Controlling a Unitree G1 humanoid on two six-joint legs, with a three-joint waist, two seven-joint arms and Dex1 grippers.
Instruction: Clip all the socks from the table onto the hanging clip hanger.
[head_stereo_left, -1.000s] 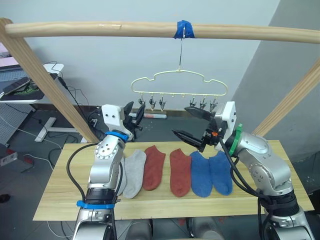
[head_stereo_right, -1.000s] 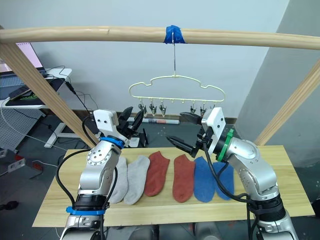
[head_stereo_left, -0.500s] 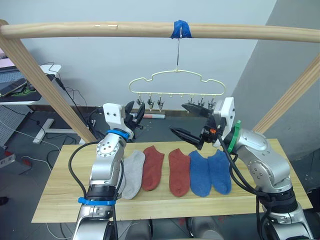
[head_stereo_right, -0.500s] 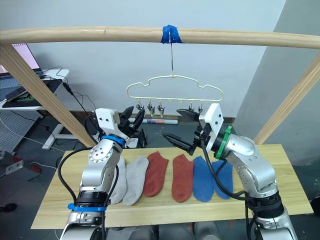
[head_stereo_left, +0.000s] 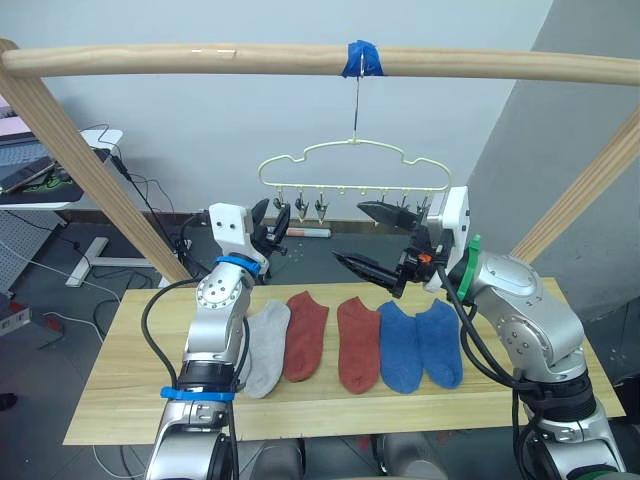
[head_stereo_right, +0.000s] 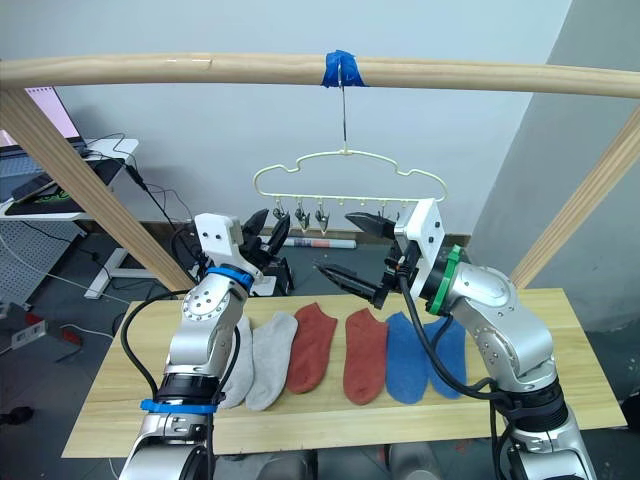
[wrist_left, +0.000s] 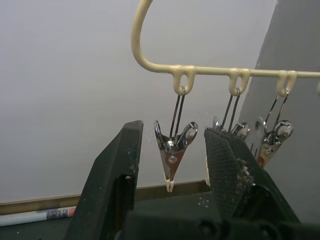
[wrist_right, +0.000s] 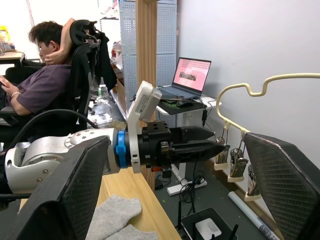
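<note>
Several socks lie in a row on the table (head_stereo_left: 120, 400): light grey (head_stereo_left: 265, 345), two rust red (head_stereo_left: 306, 333) (head_stereo_left: 358, 343), two blue (head_stereo_left: 400, 345) (head_stereo_left: 440, 342); a second grey one (head_stereo_right: 237, 360) lies beside my left arm. Above them the cream clip hanger (head_stereo_left: 355, 168) hangs with nothing in its clips. My left gripper (head_stereo_left: 272, 222) is raised and open at the hanger's left end, and the leftmost clip (wrist_left: 172, 150) shows between its fingers. My right gripper (head_stereo_left: 348, 230) is wide open and holds nothing, just below the hanger's right clips.
The hanger's hook sits under blue tape (head_stereo_left: 362, 58) on a round wooden pole (head_stereo_left: 200, 58), which rests on slanted posts (head_stereo_left: 90, 170) (head_stereo_left: 585, 195). A desk with a laptop (wrist_right: 190, 75) stands behind on the left, and a person (wrist_right: 35, 75) sits in a chair there.
My right gripper has moved a little to the left and up toward the hanger, still open. My left gripper stays at the left clips. The socks have not moved.
</note>
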